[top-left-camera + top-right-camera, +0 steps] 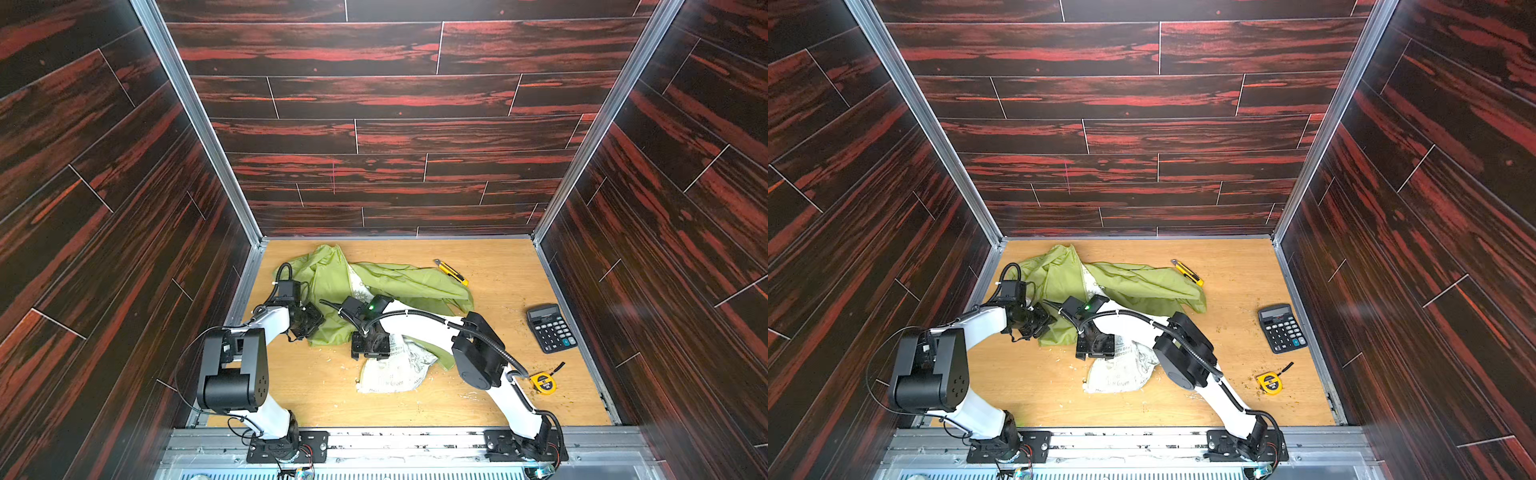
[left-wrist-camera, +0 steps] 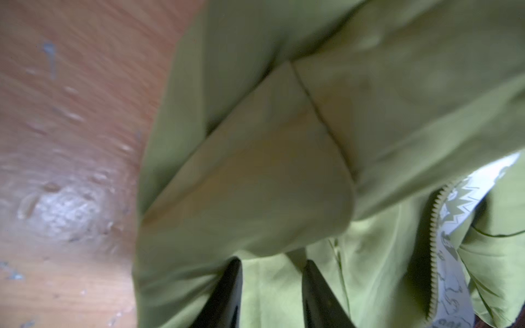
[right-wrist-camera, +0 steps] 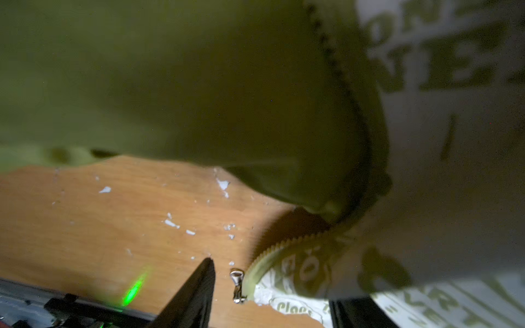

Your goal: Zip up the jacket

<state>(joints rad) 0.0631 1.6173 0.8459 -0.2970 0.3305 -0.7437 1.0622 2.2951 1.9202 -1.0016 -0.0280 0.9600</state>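
Near right claw (image 3: 270, 281), zipper pull (image 3: 237, 285) (sharp only in wrist view).

That lime-green jacket (image 1: 407, 282) (image 1: 1142, 286) is just crumpled in a heap on the wooden table (image 1: 498, 270), totally unzipped. The front's flopped open, so the white printed lining (image 1: 390, 370) shows along the near edge. One row of zipper teeth (image 3: 284, 244) curves loose, with the little metal zipper pull (image 3: 237, 284) at its end.

Left gripper (image 2: 272, 264) low, right gripper (image 1: 370, 348) near it, jaws apart.
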